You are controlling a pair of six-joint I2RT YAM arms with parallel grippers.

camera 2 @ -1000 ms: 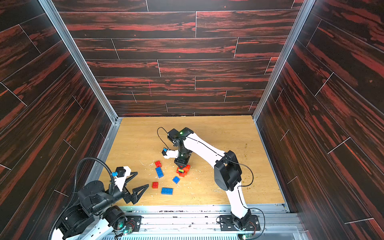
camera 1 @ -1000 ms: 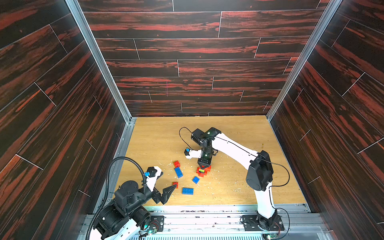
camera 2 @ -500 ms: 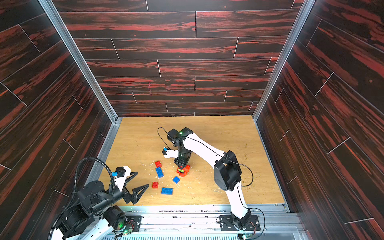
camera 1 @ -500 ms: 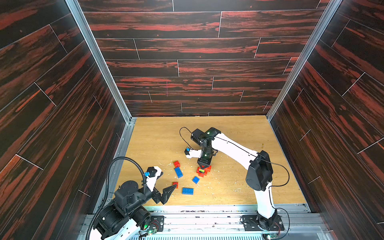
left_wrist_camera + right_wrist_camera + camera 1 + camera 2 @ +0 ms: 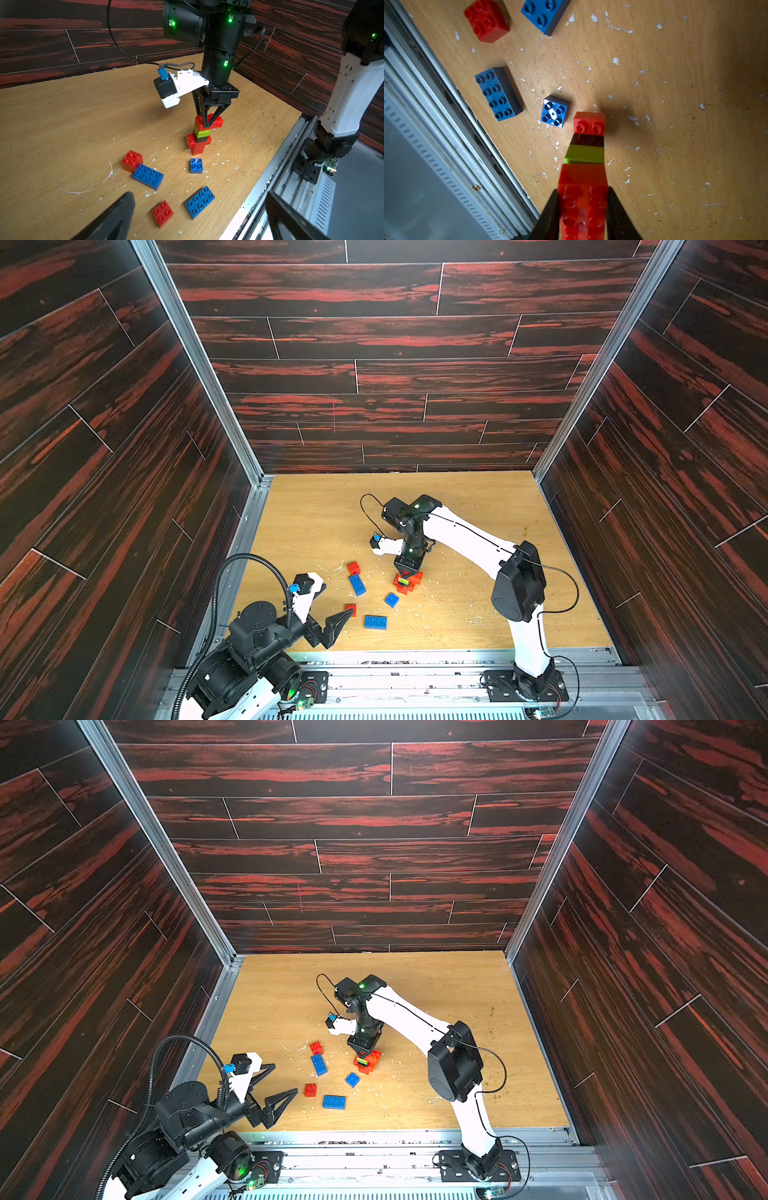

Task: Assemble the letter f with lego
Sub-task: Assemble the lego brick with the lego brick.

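five-brick lego stack [image 5: 201, 133] (red, lime, black) clamped by right end effector [image 5: 207, 124]; left [image 5: 284, 1078] gapes.

Both arms are white shells with black joints. The right arm [image 5: 465, 531] has a thin black cable [image 5: 361, 508], a small black camera [image 5: 165, 89] on a white bracket [image 5: 187, 82], a blue plug [image 5: 162, 73] and green lights [image 5: 225, 64]. The left arm [image 5: 187, 1110] has a ribbed black hose [image 5: 183, 1038]. The left gripper [image 5: 285, 1077] has black, triangular fingers [image 5: 124, 205].
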